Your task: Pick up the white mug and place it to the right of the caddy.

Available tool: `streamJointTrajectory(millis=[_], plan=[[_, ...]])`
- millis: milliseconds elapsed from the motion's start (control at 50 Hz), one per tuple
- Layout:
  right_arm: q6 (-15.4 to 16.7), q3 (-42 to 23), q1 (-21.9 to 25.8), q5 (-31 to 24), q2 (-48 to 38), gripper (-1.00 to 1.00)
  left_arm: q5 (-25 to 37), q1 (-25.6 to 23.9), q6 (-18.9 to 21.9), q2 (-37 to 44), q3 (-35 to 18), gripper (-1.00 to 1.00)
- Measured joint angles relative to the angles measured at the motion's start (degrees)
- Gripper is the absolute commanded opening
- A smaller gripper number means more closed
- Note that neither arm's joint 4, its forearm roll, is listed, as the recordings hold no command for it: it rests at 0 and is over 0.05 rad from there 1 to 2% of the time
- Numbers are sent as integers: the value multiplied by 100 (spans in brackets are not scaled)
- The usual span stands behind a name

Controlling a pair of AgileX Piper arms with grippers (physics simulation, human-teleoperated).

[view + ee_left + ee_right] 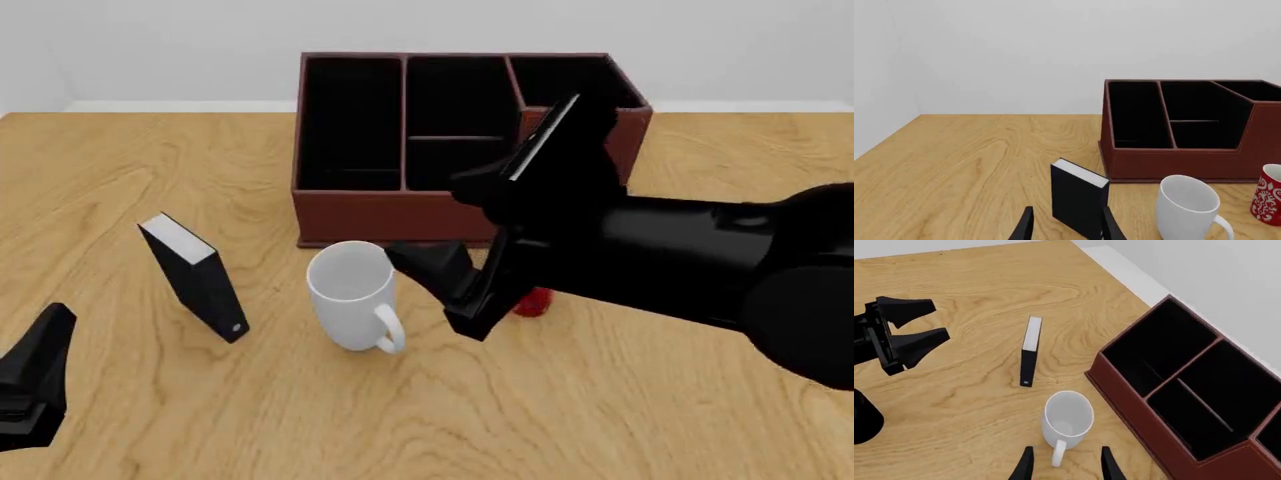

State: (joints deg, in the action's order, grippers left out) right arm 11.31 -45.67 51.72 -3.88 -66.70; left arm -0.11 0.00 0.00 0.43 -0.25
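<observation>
White glossy ceramic mug (pixel 351 295) with loop handle stands upright on the table, mouth up, just in front of the large dark red-brown leather-like caddy (pixel 350 212), near the caddy's front-left part. Handle points toward the camera side and slightly right in front view.

Right gripper (pixel 454 292) hangs just right of the mug, fingers spread, nothing between them. Right wrist view looks down on the mug: handle lies between the two fingertips (pixel 1025 466), no contact visible. Right arm reaches in from the right, angled forward-left across the caddy's front, hiding most of a slimmer red mug with white lettering (pixel 1269 195); only a red sliver shows in front view.

Left gripper (pixel 34 375) sits low at the near-left, well apart from the mug, jaws parted and empty; right wrist view confirms the gap.

Small black book-like box with white edge (pixel 195 276) stands upright left of the mug, apart from it, directly ahead of the left fingers.

Caddy compartments are black-lined. Surface is a light wood-grain table (pixel 160 170); plain white wall (pixel 1021 50) behind.
</observation>
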Motion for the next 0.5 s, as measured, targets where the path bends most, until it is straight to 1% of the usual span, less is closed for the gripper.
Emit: streamJointTrajectory(millis=[220, 500], plan=[[-224, 141, 36, 261, -237, 100, 0, 0, 0, 0, 0, 100], [-394, 234, 8, 489, -493, 100, 0, 0, 0, 0, 0, 100]])
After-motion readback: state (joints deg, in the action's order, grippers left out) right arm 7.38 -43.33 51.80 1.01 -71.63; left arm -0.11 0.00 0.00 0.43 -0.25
